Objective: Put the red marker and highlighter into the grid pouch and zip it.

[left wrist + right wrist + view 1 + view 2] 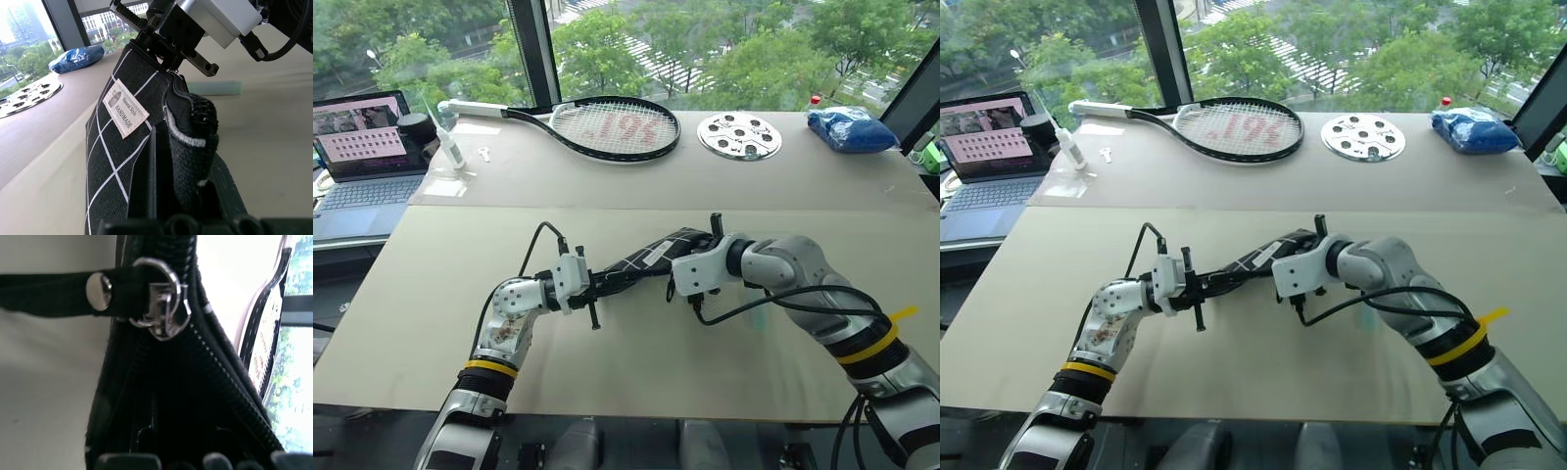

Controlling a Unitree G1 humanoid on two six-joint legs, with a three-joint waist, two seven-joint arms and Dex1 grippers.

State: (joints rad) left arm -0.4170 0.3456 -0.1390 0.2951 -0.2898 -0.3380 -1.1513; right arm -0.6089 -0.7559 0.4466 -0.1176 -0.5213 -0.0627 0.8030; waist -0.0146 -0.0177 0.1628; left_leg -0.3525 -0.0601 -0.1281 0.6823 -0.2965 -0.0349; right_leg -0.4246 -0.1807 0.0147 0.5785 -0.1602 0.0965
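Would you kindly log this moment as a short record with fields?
grid pouch: held up off the table between both grippers
left gripper: shut on one end of the pouch
right gripper: at the pouch's other end, by the zipper pull
highlighter: lying on the table
behind: tennis racket, laptop

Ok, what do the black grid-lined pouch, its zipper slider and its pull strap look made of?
The black grid-lined pouch looks like matte woven fabric: coarse weave shows at its pinched end, with a sewn cloth label. The zipper slider and ring look like shiny silver metal. The black pull strap could be leather or faux leather, smooth, with a metal snap.
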